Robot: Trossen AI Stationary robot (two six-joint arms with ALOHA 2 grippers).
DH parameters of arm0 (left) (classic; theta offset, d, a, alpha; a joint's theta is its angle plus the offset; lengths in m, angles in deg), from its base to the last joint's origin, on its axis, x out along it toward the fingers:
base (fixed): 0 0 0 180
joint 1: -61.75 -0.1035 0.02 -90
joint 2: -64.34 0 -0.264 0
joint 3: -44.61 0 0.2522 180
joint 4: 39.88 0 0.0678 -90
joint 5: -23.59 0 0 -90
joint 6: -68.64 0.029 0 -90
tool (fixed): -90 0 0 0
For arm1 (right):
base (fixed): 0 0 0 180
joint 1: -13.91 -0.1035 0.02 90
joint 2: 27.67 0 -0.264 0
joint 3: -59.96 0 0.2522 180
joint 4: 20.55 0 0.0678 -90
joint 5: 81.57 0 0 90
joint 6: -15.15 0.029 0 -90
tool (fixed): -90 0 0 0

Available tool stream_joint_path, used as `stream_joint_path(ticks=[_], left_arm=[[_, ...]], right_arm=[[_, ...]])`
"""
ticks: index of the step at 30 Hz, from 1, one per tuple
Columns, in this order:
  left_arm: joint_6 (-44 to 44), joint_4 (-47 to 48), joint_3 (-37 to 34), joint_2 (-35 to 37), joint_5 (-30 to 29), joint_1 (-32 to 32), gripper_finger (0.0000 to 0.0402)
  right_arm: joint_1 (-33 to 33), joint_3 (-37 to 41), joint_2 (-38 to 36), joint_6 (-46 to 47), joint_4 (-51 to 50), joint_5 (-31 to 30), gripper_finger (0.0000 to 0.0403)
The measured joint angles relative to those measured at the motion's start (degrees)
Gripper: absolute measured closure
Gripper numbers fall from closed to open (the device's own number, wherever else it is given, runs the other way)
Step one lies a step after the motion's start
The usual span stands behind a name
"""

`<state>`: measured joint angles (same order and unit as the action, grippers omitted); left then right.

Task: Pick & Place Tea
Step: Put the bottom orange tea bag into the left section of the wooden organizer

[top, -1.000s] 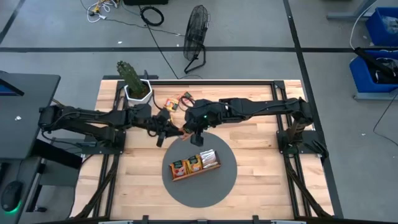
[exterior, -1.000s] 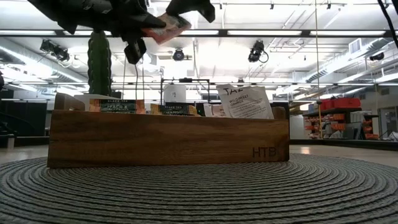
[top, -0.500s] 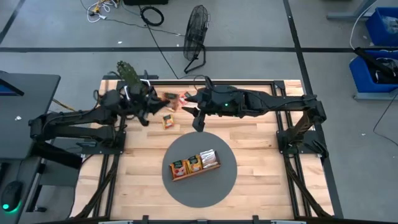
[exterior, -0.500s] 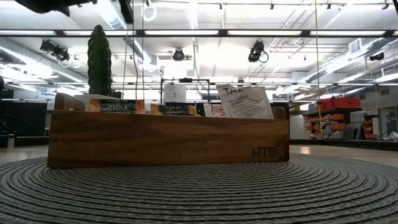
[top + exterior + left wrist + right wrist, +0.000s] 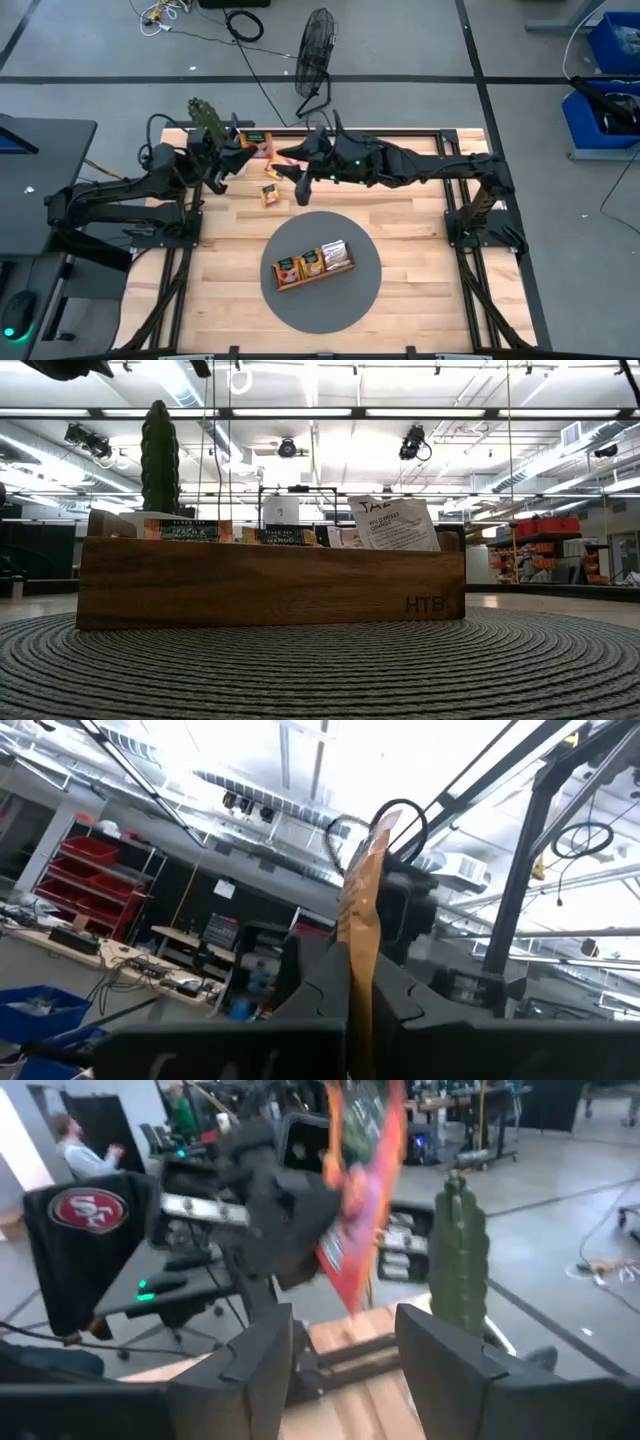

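the left gripper (image 5: 232,160) hovers over the far left part of the table (image 5: 420,250), beside the cactus (image 5: 206,117) in its white pot. its fingers (image 5: 310,990) are closed on a tea sachet (image 5: 362,910), which stands edge-on between them in the left wrist view. the same sachet (image 5: 356,1190) shows orange-red in the right wrist view, held up by the left gripper next to the cactus (image 5: 459,1260). more loose sachets (image 5: 268,150) lie on the wood between the two grippers, one (image 5: 269,194) a little nearer the mat. the right gripper (image 5: 295,172) reaches in just right of them, its fingers (image 5: 445,1355) spread apart with nothing between. on the round grey mat (image 5: 365,285) sits the wooden tray (image 5: 314,264) with sachets (image 5: 392,525) standing in its compartments. a person (image 5: 75,1140) shows in the room beyond.
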<state>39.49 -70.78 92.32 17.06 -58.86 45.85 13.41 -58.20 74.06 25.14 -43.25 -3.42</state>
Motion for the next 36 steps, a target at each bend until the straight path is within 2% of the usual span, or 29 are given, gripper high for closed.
stream_joint_path(ticks=[5,10,15,21,24,30,36], left_arm=[[-0.3,0.3,0.0,0.0,0.0,0.0,0.0395],[-0.2,0.6,0.0,0.0,0.0,0.0,0.0395],[-0.3,0.9,0.0,0.0,0.0,0.0,0.0394],[-0.3,1.3,0.0,0.0,0.2,0.0,0.0395],[-0.4,1.4,0.0,0.0,0.0,0.0,0.0387],[-0.7,2.2,0.0,0.0,0.1,0.0,0.034],[-0.7,2.3,0.0,0.1,2.3,0.0,0.0331]], right_arm=[[0.8,0.0,0.9,1.5,1.5,3.1,0.0231],[1.4,0.0,1.0,0.4,3.8,3.9,0.0264],[2.4,0.0,1.0,0.5,4.0,6.9,0.0312],[3.2,0.0,1.0,1.4,4.0,10.1,0.0392],[3.3,0.0,1.0,1.4,3.9,10.2,0.0396],[3.4,0.0,0.3,1.6,1.3,11.6,0.0401],[3.4,0.0,-0.7,1.6,-1.1,11.7,0.0402]])
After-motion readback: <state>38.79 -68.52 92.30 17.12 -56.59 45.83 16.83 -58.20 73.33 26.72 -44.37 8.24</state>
